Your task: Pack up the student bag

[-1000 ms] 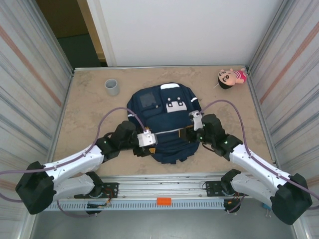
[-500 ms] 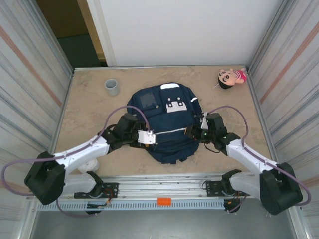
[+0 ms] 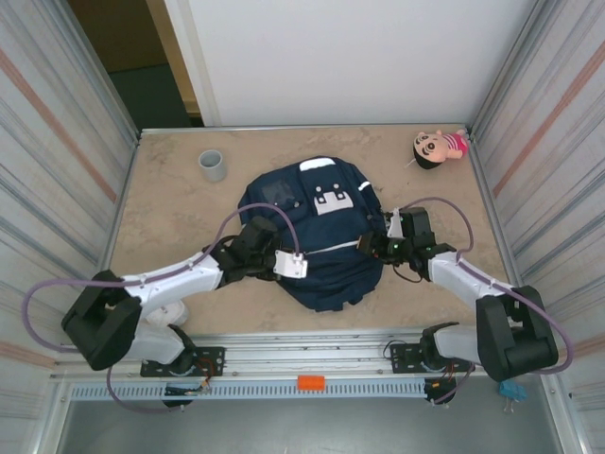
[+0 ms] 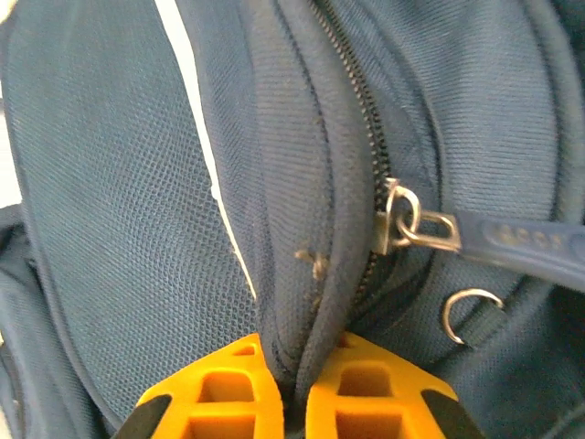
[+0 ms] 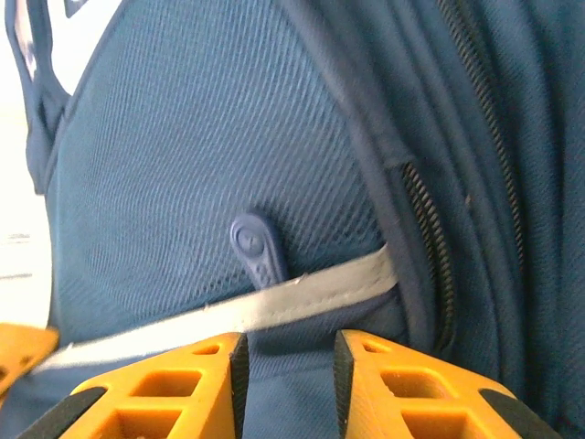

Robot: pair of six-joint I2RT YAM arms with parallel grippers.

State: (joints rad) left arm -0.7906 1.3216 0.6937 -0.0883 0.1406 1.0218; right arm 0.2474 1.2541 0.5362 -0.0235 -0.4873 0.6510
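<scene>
The student bag (image 3: 321,236) at the middle of the table (image 3: 170,203) looks soft and floppy, best gripped at seams: the left tool (image 4: 292,357) pinches a fold beside the zipper (image 4: 352,110); whether the right tool (image 5: 288,346) grips, I cannot tell.

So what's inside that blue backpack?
Nothing inside can be seen: the backpack lies on the table, its zip closed where visible. Only outer fabric shows, a fold of it pinched in the left gripper.

Matt cloth student bag (image 4: 119,201), metal zipper (image 4: 402,224)
</scene>
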